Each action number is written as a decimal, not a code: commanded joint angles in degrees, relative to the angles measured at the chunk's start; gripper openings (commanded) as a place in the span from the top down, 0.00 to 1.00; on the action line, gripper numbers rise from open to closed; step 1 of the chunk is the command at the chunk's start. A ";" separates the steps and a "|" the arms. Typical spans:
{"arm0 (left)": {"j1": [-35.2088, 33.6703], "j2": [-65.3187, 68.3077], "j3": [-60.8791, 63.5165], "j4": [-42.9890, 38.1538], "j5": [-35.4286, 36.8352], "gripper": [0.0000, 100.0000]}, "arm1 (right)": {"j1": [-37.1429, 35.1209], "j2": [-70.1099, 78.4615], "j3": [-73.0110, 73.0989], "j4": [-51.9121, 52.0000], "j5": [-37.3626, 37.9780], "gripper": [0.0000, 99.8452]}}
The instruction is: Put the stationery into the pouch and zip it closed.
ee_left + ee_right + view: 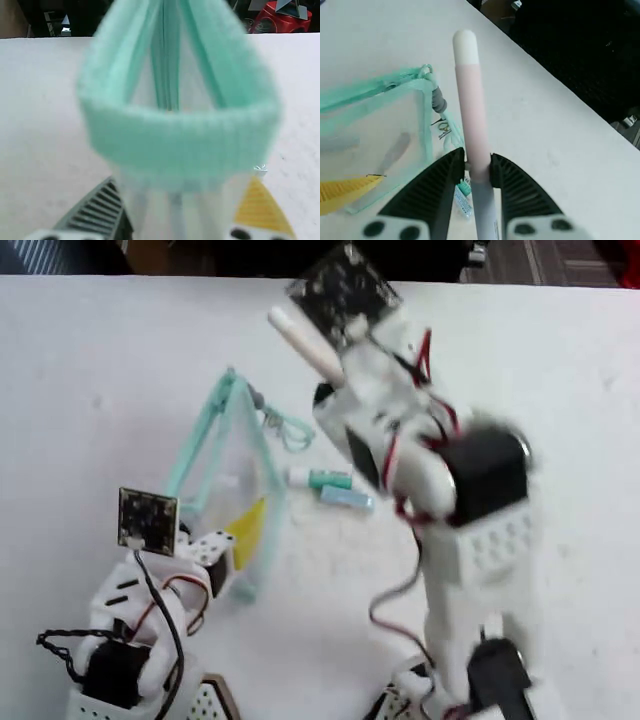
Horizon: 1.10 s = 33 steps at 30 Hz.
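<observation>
Mint-green edging runs round the clear pouch [225, 470], which stands on the white table [100, 390] with its mouth spread into a long narrow wedge. The wide end of the wedge is at the left claw [182, 187]. The narrow end points toward the table's far edge, and the grey zipper pull [438, 100] sits there with a green cord [290, 430] trailing from it onto the table.

The left claw is clenched on the pouch's near end. In the left wrist view the clear wall passes between its dark ribbed jaw and its yellow jaw, and the green rim [175, 135] arches just above them.

The right claw [477, 167] is grasping a pink pen [468, 100] low on the barrel, so the white cap sticks out well past the fingertips. From above, the pen [305, 340] lies off to the right of the pouch's narrow end, outside the rim. Its cap aims at the far edge, where the white top gives way to dark floor.

Two short sticks lie on the table just right of the pouch, one green and white [322, 478] and one pale blue [347, 497]. They almost touch each other and lie close under the right arm.

A broad stretch of white tabletop lies left of the pouch and beyond it up to the far edge. Another strip runs along the right arm's outer side.
</observation>
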 commanded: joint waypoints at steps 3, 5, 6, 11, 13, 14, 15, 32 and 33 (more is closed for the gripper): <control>0.84 -0.22 -3.16 0.35 0.70 0.74 | -1.89 -8.92 3.60 0.31 -0.44 0.98; 2.15 -0.22 -2.99 0.35 0.44 0.74 | -1.80 -10.68 4.57 0.31 -0.44 0.98; 3.47 -0.22 -2.99 0.79 0.00 0.74 | -1.89 -11.30 5.10 0.31 -0.44 0.98; 9.01 -0.22 -2.90 2.29 -3.96 0.74 | -1.98 -13.76 7.65 0.31 -0.44 0.98; 9.01 -0.22 -2.90 2.29 -4.13 0.74 | -1.98 -14.20 7.91 -0.04 -0.53 0.98; 9.01 -0.22 -2.90 2.29 -4.22 0.74 | -1.98 -14.46 7.91 -0.66 -0.97 0.98; 9.10 -0.22 -2.90 2.29 -4.22 0.74 | -1.98 -14.81 7.91 -1.54 -2.29 0.98; 9.54 -0.22 -2.81 2.73 -4.31 0.74 | -9.10 -21.05 18.55 -11.12 -6.86 0.98; 9.54 -0.22 -2.81 2.73 -4.31 0.74 | -9.01 -22.55 20.48 -12.26 -6.86 0.98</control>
